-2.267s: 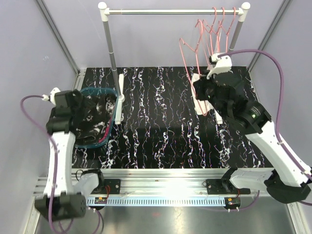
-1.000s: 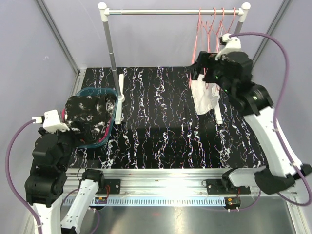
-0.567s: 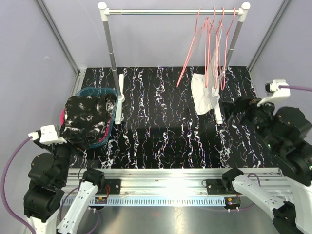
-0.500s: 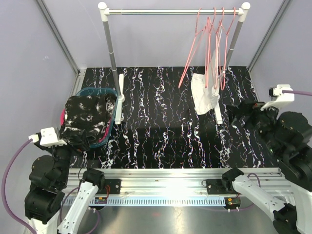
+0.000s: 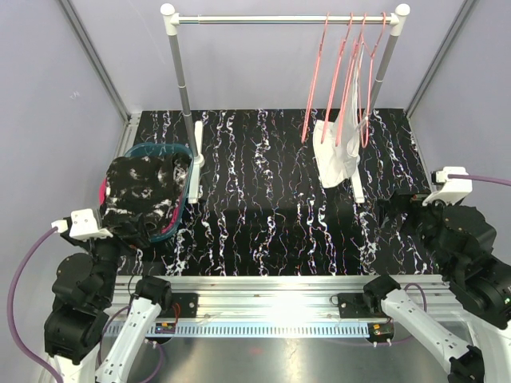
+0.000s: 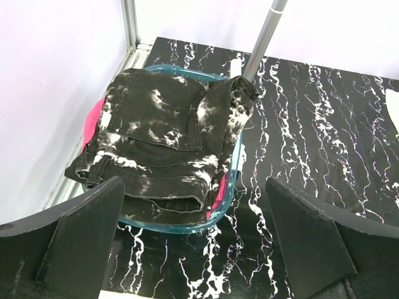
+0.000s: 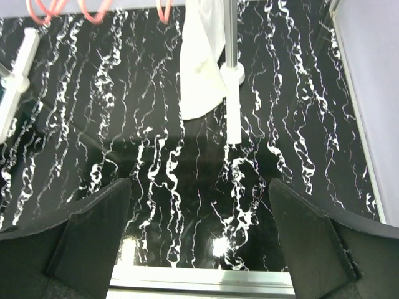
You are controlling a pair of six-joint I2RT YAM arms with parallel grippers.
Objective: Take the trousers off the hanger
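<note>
Black speckled trousers (image 6: 165, 137) lie folded on top in the teal basket (image 6: 232, 187), left side of the tabletop (image 5: 263, 199). Pink trousers (image 6: 93, 121) peek out beneath. Pink hangers (image 5: 343, 72) hang on the rail (image 5: 263, 19), far right, a white cloth (image 5: 334, 155) among them. Left end effector (image 6: 193, 205) and right end effector (image 7: 199, 187) are both spread wide, holding nothing.

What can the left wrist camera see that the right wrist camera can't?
Only the left wrist camera sees the black speckled trousers lying on top of the teal basket, with pink cloth peeking out underneath. Only the right wrist camera sees more than an edge of the pale garment hanging down and the bottoms of the pink hangers. Both see the black marbled table and a rack pole each. Each also sees its own fingers spread wide: the left gripper and the right gripper.
</note>
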